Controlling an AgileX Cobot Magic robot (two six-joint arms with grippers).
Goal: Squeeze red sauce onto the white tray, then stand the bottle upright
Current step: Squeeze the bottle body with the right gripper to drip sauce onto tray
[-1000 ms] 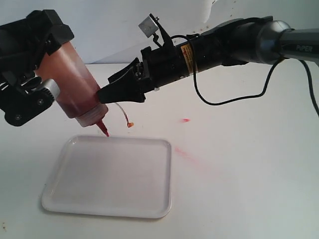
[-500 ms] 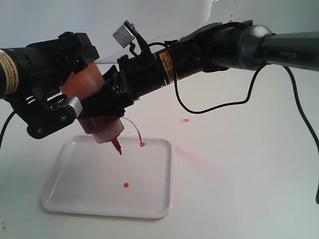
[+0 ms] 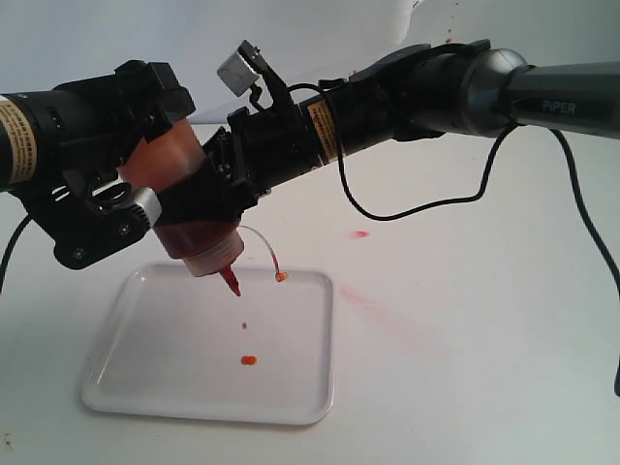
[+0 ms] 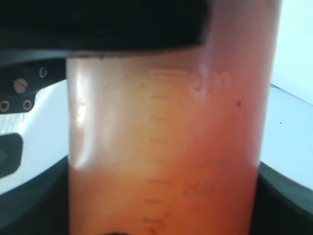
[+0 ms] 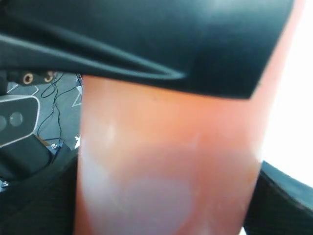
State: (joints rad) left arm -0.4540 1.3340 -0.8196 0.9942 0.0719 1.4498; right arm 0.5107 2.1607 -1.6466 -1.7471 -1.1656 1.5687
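The bottle [image 3: 201, 248] hangs tilted, nozzle [image 3: 231, 282] down, over the white tray's [image 3: 165, 378] far part. Its tethered cap [image 3: 281, 277] dangles beside the nozzle. My left gripper [image 3: 131, 208] is shut on the bottle's upper body. From the right, my right gripper [image 3: 215, 203] is clamped on the lower body just above the shoulder. Red sauce [image 3: 248, 360] lies as two small touching drops on the tray, with a tiny drop [image 3: 244, 325] falling above them. The orange bottle wall fills both the left wrist view [image 4: 164, 161] and the right wrist view [image 5: 166, 166], between dark fingers.
Pink smears mark the white table right of the tray, one [image 3: 360, 233] farther back and one [image 3: 356, 298] by the tray's corner. A black cable [image 3: 417, 201] loops down from the right arm to the table.
The bottle has swung from the tray's far left corner to over the tray. My right gripper has closed around it, and sauce drops have landed on the tray.
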